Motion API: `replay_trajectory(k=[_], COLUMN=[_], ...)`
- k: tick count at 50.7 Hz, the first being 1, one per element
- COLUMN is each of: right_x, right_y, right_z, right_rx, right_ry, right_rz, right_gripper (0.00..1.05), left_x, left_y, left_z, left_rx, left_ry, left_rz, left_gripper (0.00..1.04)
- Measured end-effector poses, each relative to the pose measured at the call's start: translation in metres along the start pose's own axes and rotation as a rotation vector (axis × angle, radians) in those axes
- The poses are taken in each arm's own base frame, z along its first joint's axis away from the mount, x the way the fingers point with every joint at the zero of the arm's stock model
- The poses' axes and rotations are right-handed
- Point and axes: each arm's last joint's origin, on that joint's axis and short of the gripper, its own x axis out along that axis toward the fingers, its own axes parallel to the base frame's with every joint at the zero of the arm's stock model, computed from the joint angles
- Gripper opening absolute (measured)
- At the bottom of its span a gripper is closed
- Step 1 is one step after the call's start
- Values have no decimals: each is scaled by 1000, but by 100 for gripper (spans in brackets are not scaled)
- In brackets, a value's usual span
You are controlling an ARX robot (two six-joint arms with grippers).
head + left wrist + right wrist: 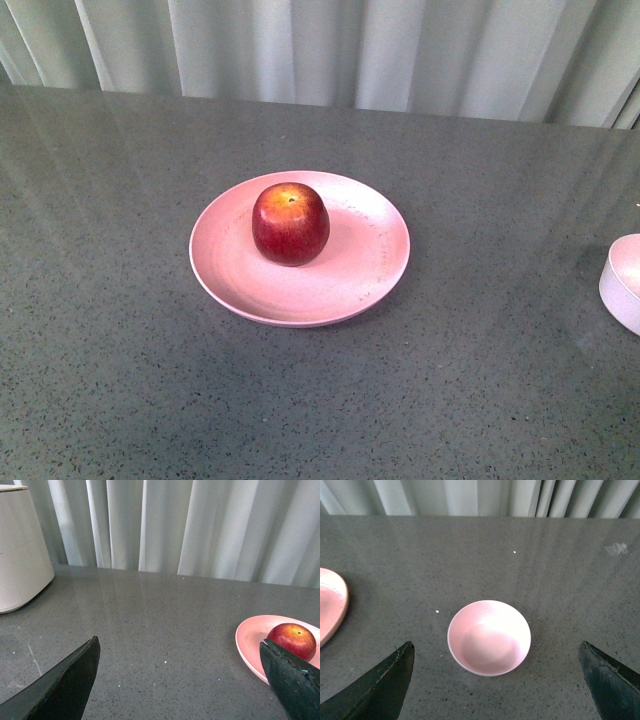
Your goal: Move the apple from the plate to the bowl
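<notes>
Your apple (290, 223) sits on the plate (370, 265), with the bowl (489, 637) well apart. Your left gripper (179, 642) and right gripper (496, 644) both gape wide, holding nothing.

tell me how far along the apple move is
Done: nothing yet. The apple sits on the plate, and the bowl is empty. In hand: nothing; the left gripper and right gripper are both open, neither touching the apple. Left to do: grasp the apple, carry it over and set it in the bowl.
</notes>
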Motion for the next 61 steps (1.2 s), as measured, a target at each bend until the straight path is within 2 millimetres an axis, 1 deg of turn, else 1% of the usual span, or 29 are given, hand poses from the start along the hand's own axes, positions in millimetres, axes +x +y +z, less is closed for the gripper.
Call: replay_trajectory(k=[3, 4, 6, 10, 17, 22, 31, 48, 49, 50, 52, 54, 57, 61], right_x=[21, 31, 45, 66, 97, 111, 131, 152, 153, 155, 156, 157, 159, 160], right_y=[-8, -12, -17, -25, -35, -39, -44, -43, -43, -42, -41, -40, -38, -36], right_z=[-2, -5, -9, -18, -38, -48, -59, -72, -73, -73, -74, -74, -75, -76], right_rx=[6, 11, 19, 38, 74, 93, 117, 185, 187, 191, 194, 194, 197, 203], right_ry=[43, 68, 105, 167, 275, 322, 373, 427, 429, 431, 435, 439, 447, 456], right_rz=[4, 1, -5, -9, -15, -18, -34, -37, -38, -36, -39, -40, -41, -39], right_gripper=[96, 96, 96, 96, 96, 96, 96, 95, 94, 89, 84, 80, 72, 63], left_x=[0, 0, 0, 0, 0, 0, 0, 0, 0, 0, 0, 0, 0, 0], left_y=[0, 0, 0, 0, 0, 0, 0, 0, 0, 0, 0, 0, 0, 0], left_z=[0, 0, 0, 0, 0, 0, 0, 0, 0, 0, 0, 0, 0, 0], left_rx=[0, 0, 0, 0, 0, 0, 0, 0, 0, 0, 0, 0, 0, 0], left_ry=[0, 0, 0, 0, 0, 0, 0, 0, 0, 0, 0, 0, 0, 0], left_rz=[0, 0, 0, 0, 0, 0, 0, 0, 0, 0, 0, 0, 0, 0], left_gripper=[96, 96, 96, 96, 96, 96, 96, 96, 96, 96, 96, 96, 96, 96])
